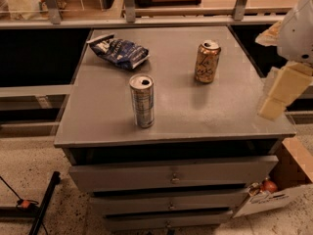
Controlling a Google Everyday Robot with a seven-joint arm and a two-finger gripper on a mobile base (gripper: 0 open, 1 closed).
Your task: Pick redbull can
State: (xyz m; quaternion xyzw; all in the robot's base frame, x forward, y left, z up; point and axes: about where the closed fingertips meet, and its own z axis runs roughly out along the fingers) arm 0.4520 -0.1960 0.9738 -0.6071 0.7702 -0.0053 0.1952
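Observation:
The redbull can [142, 101], tall, slim, silver and blue with a silver top, stands upright near the front middle of the grey cabinet top [220, 116]. My gripper [282, 89], cream and white, hangs at the right edge of the view over the cabinet's right side. It is well to the right of the can and touches nothing. A shorter gold-bronze can [207, 61] stands upright further back and to the right. A dark blue and white snack bag [119, 50] lies at the back left.
The cabinet has several drawers [171, 175] below its top. A cardboard box [281, 185] with items sits on the floor at the right. A black pole [41, 204] lies on the floor at the left. Shelving rails [146, 21] run behind the cabinet.

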